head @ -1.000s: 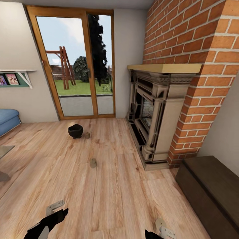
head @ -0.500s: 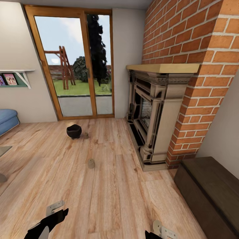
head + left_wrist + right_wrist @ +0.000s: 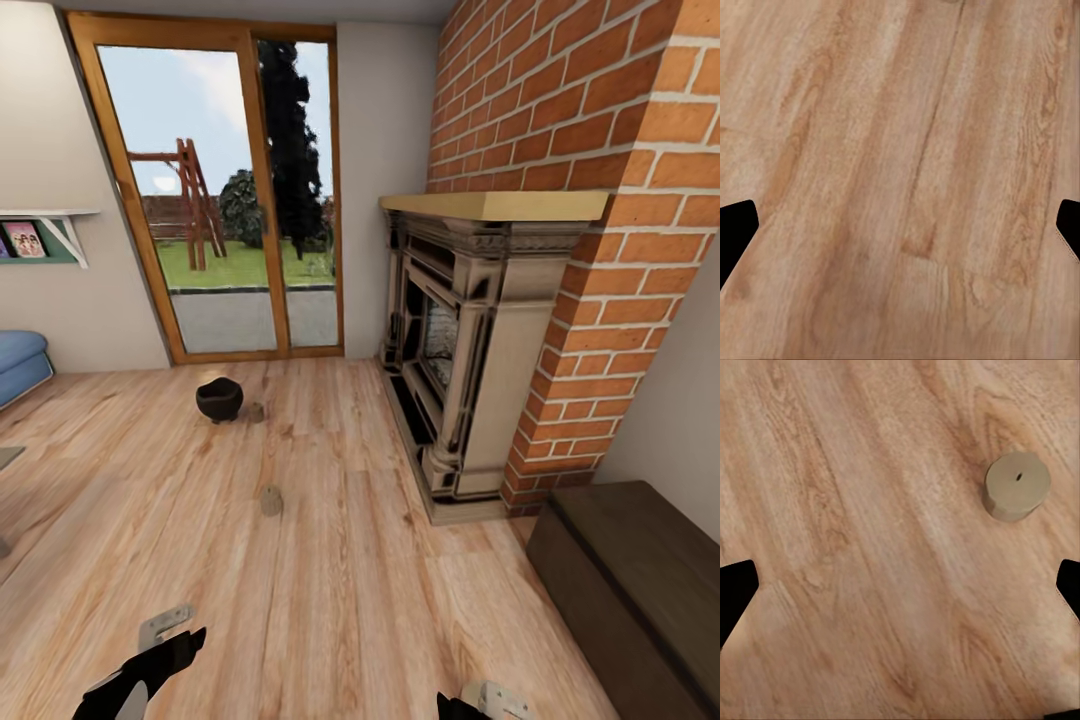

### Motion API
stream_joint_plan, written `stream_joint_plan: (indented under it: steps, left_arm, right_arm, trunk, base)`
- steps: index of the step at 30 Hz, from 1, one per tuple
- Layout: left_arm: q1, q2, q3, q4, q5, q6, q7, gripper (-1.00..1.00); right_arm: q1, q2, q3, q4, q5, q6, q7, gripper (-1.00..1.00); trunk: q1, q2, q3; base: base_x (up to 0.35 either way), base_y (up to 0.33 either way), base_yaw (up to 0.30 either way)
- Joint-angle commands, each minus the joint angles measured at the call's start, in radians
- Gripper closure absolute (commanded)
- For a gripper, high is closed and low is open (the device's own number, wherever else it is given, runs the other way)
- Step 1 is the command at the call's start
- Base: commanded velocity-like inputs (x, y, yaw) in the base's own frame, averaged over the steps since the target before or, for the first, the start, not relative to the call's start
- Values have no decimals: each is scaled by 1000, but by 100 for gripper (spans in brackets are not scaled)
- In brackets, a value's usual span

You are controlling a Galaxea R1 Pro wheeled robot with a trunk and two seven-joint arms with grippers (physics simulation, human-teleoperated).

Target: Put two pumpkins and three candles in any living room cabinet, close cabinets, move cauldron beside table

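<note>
The whole head view has slid a little since a second ago: the cauldron, the candles and the glass door are all sitting slightly further left in the picture, which is the camera turning, not the things moving. Both arms are hanging at the bottom edge just as before.

The left gripper (image 3: 165, 640) is hovering low over bare wood floor (image 3: 330, 600), its jaws spread wide in the left wrist view. Well ahead of it, the black cauldron (image 3: 219, 399) is standing upright on the floor near the glass door (image 3: 215, 190), with one candle (image 3: 256, 411) just beside it on the side toward the fireplace (image 3: 460, 340). A second candle (image 3: 271, 500) is standing alone, between the cauldron and the grippers.

The right gripper (image 3: 900, 592) is also standing open over the floor; a third candle (image 3: 1016, 485) is sitting upright near it, apart from both fingertips. Ahead and right of that gripper, the dark cabinet (image 3: 630, 590) is standing beside the brick chimney, its front shut as far as can be seen.
</note>
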Motion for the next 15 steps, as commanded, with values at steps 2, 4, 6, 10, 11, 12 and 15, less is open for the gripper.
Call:
stream_joint_plan:
  steps: [2, 4, 6, 10, 11, 12, 15]
  left_arm:
    - [0, 0, 0, -2, 10, 6, 5, -100]
    - [0, 0, 0, -2, 10, 6, 5, -100]
    - [0, 0, 0, -2, 10, 6, 5, -100]
    - [0, 0, 0, -2, 10, 6, 3, -100]
    - [0, 0, 0, -2, 10, 6, 3, -100]
    - [0, 0, 0, -2, 10, 6, 3, -100]
    - [0, 0, 0, -2, 10, 6, 3, -100]
  right_arm:
    - [0, -1, 5, -2, -8, 4, -7, -100]
    - [0, -1, 4, -1, -9, 4, -7, -100]
    - [0, -1, 2, -1, -9, 4, -7, -100]
    - [0, -3, -2, -1, -9, 4, -7, -100]
    - [0, -3, -3, -1, -9, 4, -7, -100]
    - [0, -4, -3, 0, -9, 4, -7, -100]
    - [0, -4, -4, 1, -9, 4, -7, -100]
  trunk:
    - [0, 0, -1]
    - [0, 0, -1]
    - [0, 0, 0]
    - [0, 0, 2]
    - [0, 0, 3]
    - [0, 0, 4]
    - [0, 0, 6]
  base:
    - [210, -145, 0]
    - [177, -144, -5]
    - [87, -73, -98]
    - [30, -25, -198]
    - [9, -8, -235]
    - [5, -4, -243]
    - [2, -1, -249]
